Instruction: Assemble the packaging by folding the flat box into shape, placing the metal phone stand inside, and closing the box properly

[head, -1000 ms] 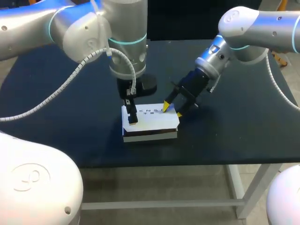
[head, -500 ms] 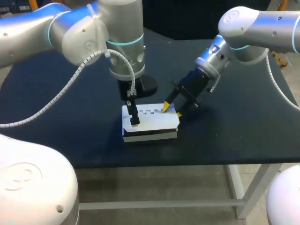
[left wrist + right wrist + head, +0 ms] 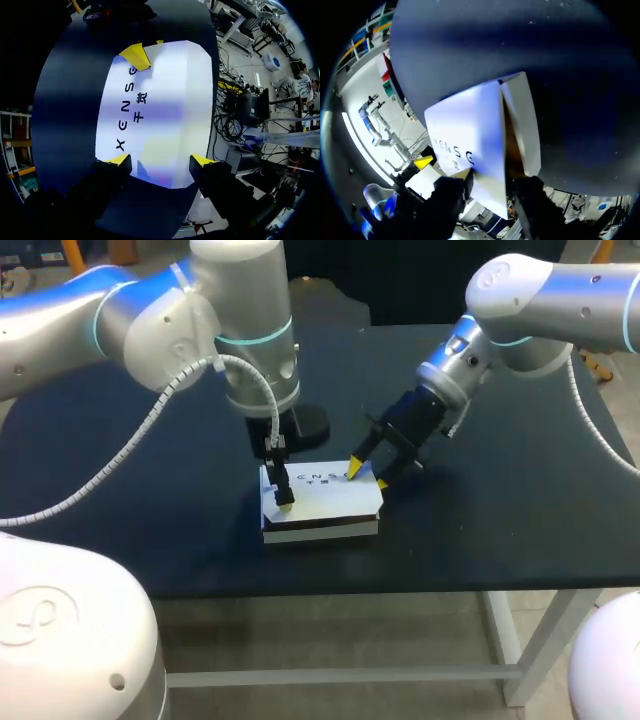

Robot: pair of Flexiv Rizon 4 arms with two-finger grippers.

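Box (image 3: 325, 502) white, already folded into shape, lies flat on the counter (image 3: 480, 520) near its front edge, long axis running left-right across the head view. Stand not visible anywhere; presumably inside, can't confirm.

Left hand (image 3: 282, 492) points straight down over the box's left end. In the left wrist view its fingers are apart, both yellow tips over the top panel near that end. It looks like a hold-down, but contact can't be told.

Right hand (image 3: 368, 476) comes in slanted at the box's far right corner, fingers spread. One tip sits on the top panel, the other just off the right end. It is not clamped on anything.

Right wrist view shows the key relation. The end flap (image 3: 522, 125) stands ajar ahead of the right hand, with a dark gap along the seam between it and the top panel, so the box isn't properly closed yet.

Open end faces the right arm, at the far end of the long axis from the left hand. Right hand is clearly the nearer one. Likely next move is a push inward along the long axis while the left end is pinned. Risk is the box sliding left if that end isn't actually held.
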